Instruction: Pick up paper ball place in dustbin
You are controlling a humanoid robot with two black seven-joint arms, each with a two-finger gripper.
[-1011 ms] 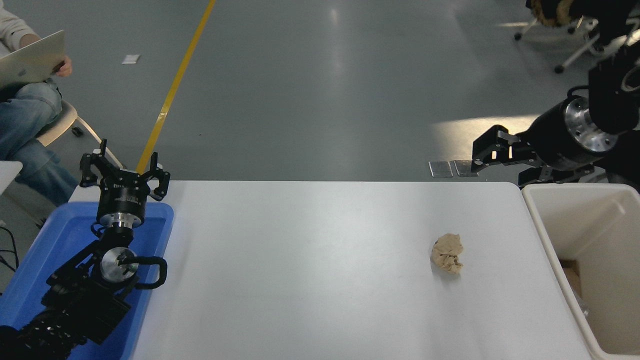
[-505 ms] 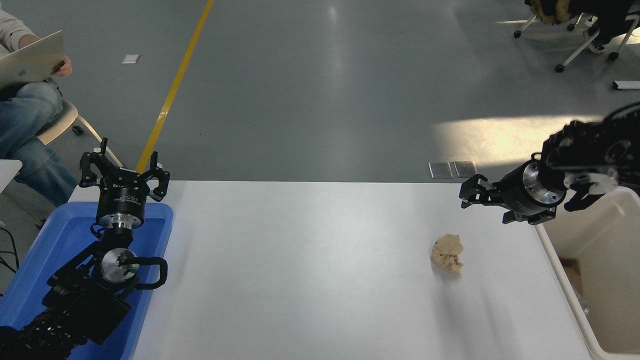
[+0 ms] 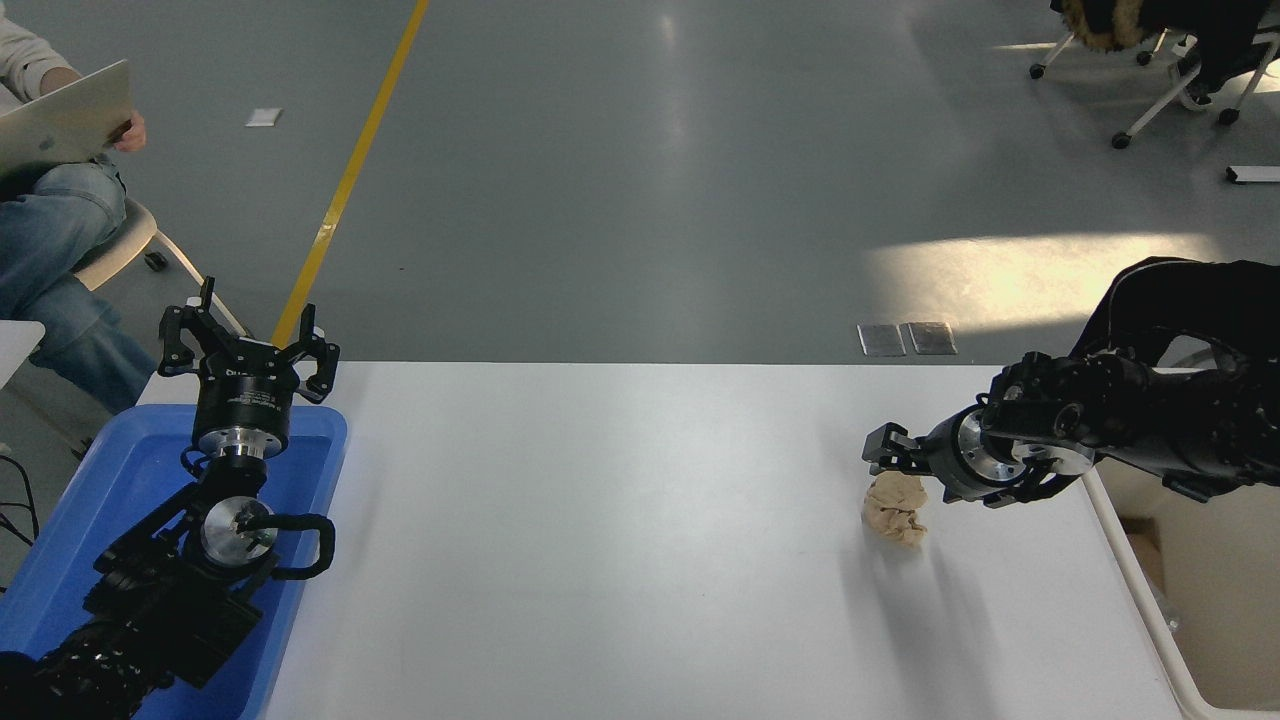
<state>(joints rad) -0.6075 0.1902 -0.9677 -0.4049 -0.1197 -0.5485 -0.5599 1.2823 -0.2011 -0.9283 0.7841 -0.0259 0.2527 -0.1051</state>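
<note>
we see the paper ball (image 3: 895, 508) lying on the white table (image 3: 620, 520), near its right side, a little way from the dustbin (image 3: 1150, 600). our right gripper (image 3: 893, 458) hangs just above the ball's far edge, fingers parted, gripping nothing. our left gripper (image 3: 247, 345) is parked open over the blue tray (image 3: 120, 470).

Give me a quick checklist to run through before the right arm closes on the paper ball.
1. Right end effector at the paper ball: ok, right at the ball's far top edge.
2. Fingers around the ball: not yet; still just above it.
3. Ball free on the table: ok, nothing beside it.
4. Dustbin near: ok, at the table's right edge.
5. Left end effector out of the way: ok, parked above the blue tray.
</note>
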